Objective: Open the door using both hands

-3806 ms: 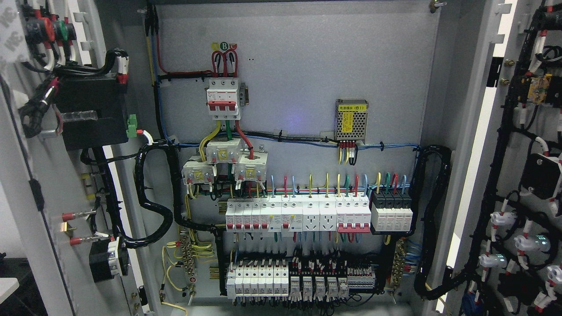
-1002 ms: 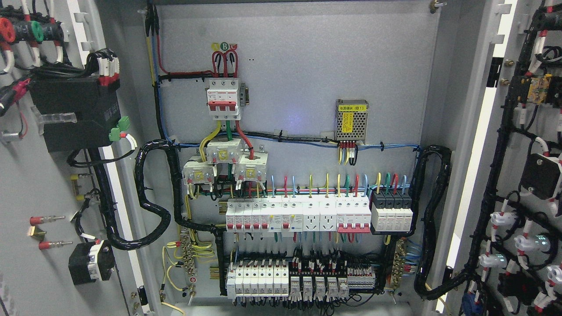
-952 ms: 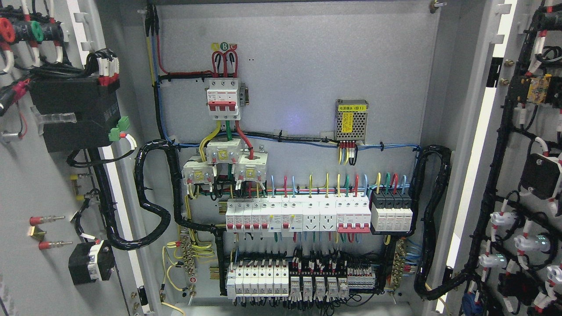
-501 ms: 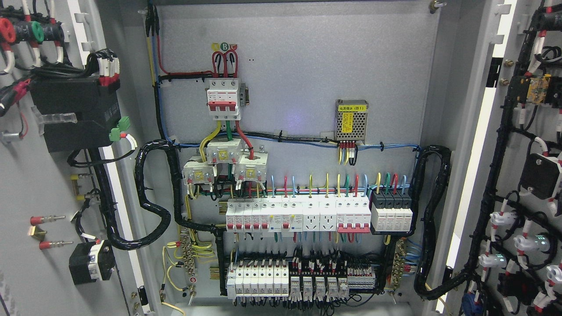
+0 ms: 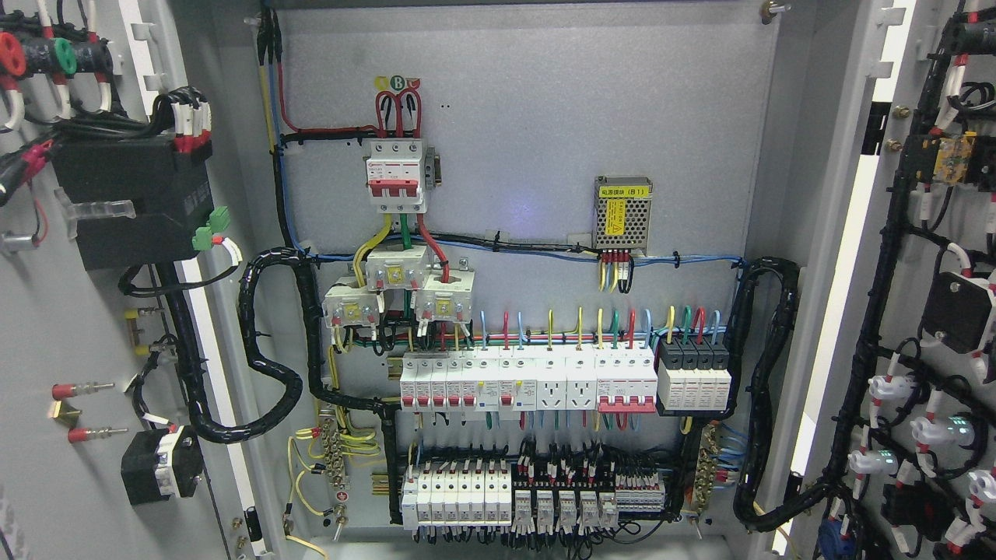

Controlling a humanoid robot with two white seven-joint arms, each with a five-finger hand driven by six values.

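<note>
A grey electrical cabinet fills the head view with both doors swung wide. The left door point(image 5: 54, 327) shows its inner face, carrying a black box point(image 5: 128, 198) and wiring. The right door point(image 5: 879, 257) stands open too, its inner face laced with black cable looms and white lamp backs point(image 5: 891, 386). Between them the back panel point(image 5: 545, 117) carries a red-and-white main breaker point(image 5: 397, 175), a row of white breakers point(image 5: 529, 381) and a mesh power supply point(image 5: 622, 212). Neither of my hands nor any arm shows.
Thick black cable bundles loop from each door into the cabinet at the lower left point(image 5: 268, 381) and lower right point(image 5: 766, 389). A lower row of terminals and relays point(image 5: 537, 498) sits near the cabinet floor.
Since 3.8 s ago the left door has swung further open, its black box and fittings shifting left. Over the last second nothing in view moves.
</note>
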